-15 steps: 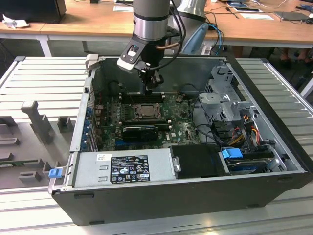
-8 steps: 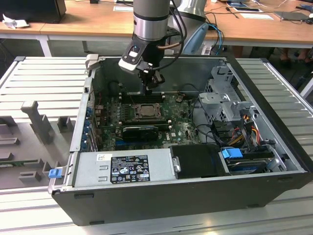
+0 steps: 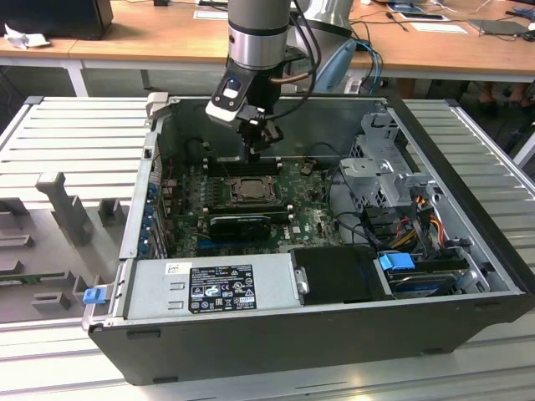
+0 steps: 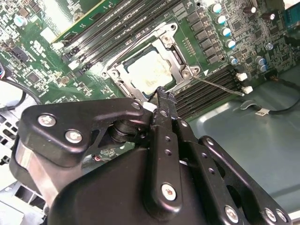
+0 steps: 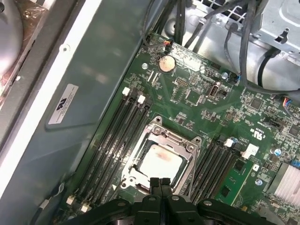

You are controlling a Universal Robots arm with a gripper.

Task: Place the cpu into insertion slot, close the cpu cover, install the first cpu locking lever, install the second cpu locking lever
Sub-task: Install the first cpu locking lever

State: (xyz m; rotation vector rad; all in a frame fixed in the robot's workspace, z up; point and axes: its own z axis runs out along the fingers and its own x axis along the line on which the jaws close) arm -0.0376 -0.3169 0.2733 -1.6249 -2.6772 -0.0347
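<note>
My gripper [image 4: 163,93] is pressed fully shut with nothing in it, its tips poised at the far edge of the cpu cover [image 5: 190,157]. The cpu [image 5: 159,161] lies flat just below, in the insertion slot [image 5: 139,149], framed by the lowered cover. A thin lever rod [image 4: 220,86] juts sideways. Memory slots [image 5: 115,140] flank both sides, and there is open room above.

Arm [image 3: 257,29] vertical, gripper [image 3: 258,148] straight down, its fingers [image 5: 156,188] tight together at the tips.

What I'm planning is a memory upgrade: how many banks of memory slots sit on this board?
2: one bank and another bank, flanking the cpu; more may be hidden.
</note>
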